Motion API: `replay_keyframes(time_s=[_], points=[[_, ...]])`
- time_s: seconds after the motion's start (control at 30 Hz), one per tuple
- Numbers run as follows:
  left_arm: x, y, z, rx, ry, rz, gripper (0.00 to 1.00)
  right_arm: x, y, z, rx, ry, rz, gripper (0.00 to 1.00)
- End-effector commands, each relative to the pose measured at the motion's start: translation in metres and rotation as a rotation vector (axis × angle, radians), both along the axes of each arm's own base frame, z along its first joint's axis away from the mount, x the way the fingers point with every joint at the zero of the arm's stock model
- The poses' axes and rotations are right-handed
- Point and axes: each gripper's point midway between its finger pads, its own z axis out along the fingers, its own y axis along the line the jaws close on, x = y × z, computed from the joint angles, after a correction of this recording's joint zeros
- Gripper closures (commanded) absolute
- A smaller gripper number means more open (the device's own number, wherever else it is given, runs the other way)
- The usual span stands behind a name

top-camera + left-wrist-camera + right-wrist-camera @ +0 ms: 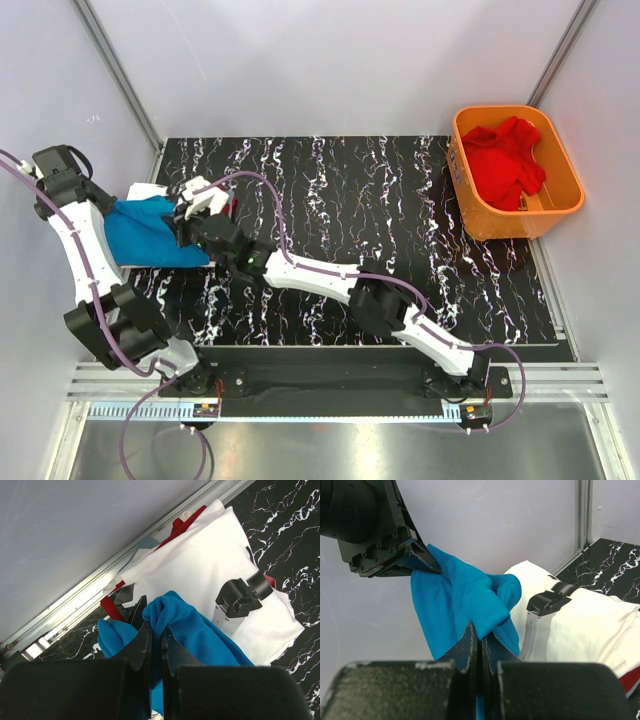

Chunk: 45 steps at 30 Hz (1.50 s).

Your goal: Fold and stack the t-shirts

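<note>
From above, the blue t-shirt [150,235] was held up over the white t-shirt [148,190] at the far-left corner of the table [400,200]. Left wrist: the left gripper [156,632] pinched blue cloth. Right wrist: the right gripper [479,637] clamped it too.

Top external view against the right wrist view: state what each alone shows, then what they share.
Only top external: the orange basket holding the red t-shirt. Only right wrist: the black marks on the white t-shirt. Both: the blue t-shirt, pinched by the left hand and the right hand, each shut on it.
</note>
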Motion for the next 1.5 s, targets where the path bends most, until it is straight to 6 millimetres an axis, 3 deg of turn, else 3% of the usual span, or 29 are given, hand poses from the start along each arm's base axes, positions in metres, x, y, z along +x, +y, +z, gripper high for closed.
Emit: replay_keyframes(time_s=[0.0, 0.17, 0.4, 0.7, 0.93, 1.17, 1.23, 1.27, 1.3, 1.33, 1.4, 1.43, 1.47], points=[[0.016, 0.013, 0.028, 0.067, -0.077, -0.007, 1.0, 0.011, -0.003, 0.026, 0.08, -0.01, -0.022, 1.0], [0.022, 0.017, 0.025, 0.059, -0.073, -0.008, 1.0, 0.018, -0.001, 0.017, 0.078, 0.009, -0.027, 1.0], [0.037, 0.02, 0.019, 0.029, -0.074, -0.023, 1.0, 0.046, -0.01, 0.011, 0.097, 0.05, -0.042, 1.0], [0.066, 0.029, 0.005, -0.023, -0.052, -0.048, 1.0, 0.08, -0.016, -0.002, 0.132, 0.1, -0.052, 1.0], [0.084, 0.037, -0.011, -0.05, -0.027, -0.053, 1.0, 0.104, -0.021, -0.025, 0.158, 0.143, -0.067, 1.0], [0.113, 0.039, -0.018, -0.071, -0.039, -0.088, 0.99, 0.125, -0.028, -0.035, 0.191, 0.153, -0.087, 1.0], [0.121, 0.042, -0.026, -0.071, -0.019, -0.089, 0.96, 0.134, -0.032, -0.038, 0.202, 0.152, -0.088, 1.0], [0.126, 0.044, -0.021, -0.064, -0.028, -0.09, 0.94, 0.136, -0.032, -0.037, 0.211, 0.151, -0.088, 0.99], [0.129, 0.045, -0.024, -0.067, -0.023, -0.092, 0.92, 0.137, -0.033, -0.03, 0.23, 0.139, -0.082, 0.99], [0.131, 0.047, -0.027, -0.07, -0.018, -0.092, 0.87, 0.144, -0.035, -0.04, 0.223, 0.14, -0.094, 0.97], [0.139, 0.049, -0.035, -0.082, -0.009, -0.097, 0.7, 0.151, -0.039, -0.033, 0.249, 0.127, -0.101, 0.9], [0.142, 0.05, -0.037, -0.082, -0.013, -0.1, 0.59, 0.156, -0.041, -0.041, 0.248, 0.13, -0.109, 0.88], [0.146, 0.048, -0.042, -0.09, -0.012, -0.109, 0.4, 0.161, -0.044, -0.042, 0.259, 0.134, -0.116, 0.75]])
